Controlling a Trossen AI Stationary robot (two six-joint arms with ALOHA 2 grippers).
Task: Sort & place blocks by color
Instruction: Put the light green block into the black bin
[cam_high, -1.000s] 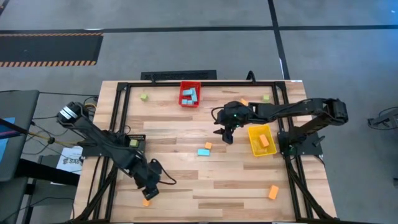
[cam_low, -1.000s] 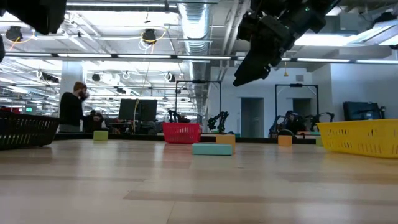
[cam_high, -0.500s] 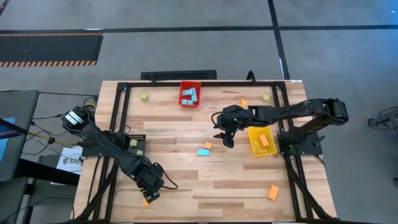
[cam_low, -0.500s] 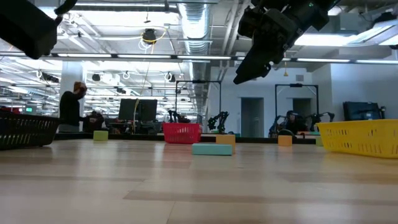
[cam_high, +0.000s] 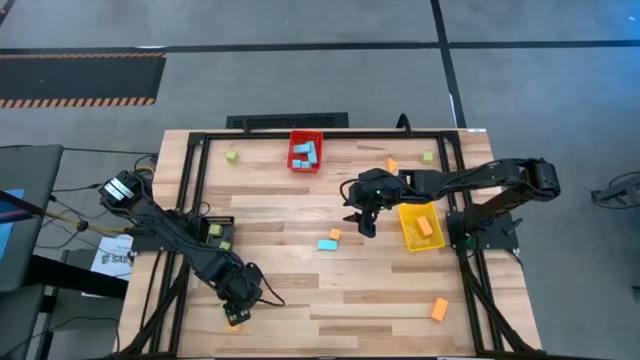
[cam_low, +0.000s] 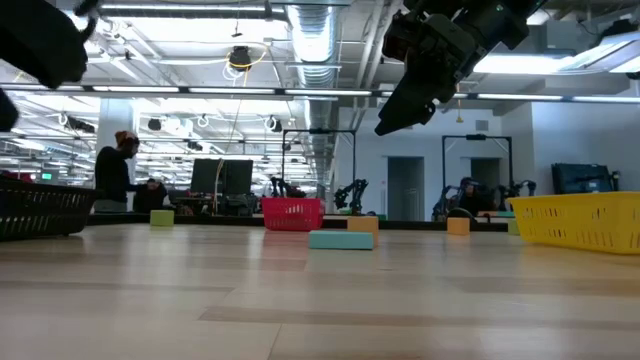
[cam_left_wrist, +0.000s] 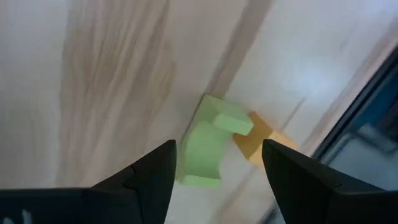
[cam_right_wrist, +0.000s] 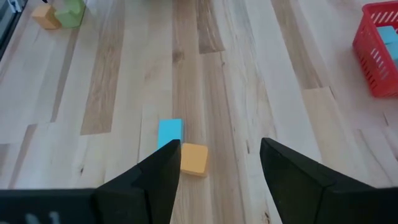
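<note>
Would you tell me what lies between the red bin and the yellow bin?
In the high view, only bare wood, an orange block and the right gripper lie between the red bin and yellow bin.

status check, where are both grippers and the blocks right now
Left gripper open over green block beside orange block, near table edge. Right gripper open above light-blue block and orange cube, mid-table. Nothing blocking.

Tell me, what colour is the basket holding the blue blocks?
Red basket, clearest in the high view.
</note>
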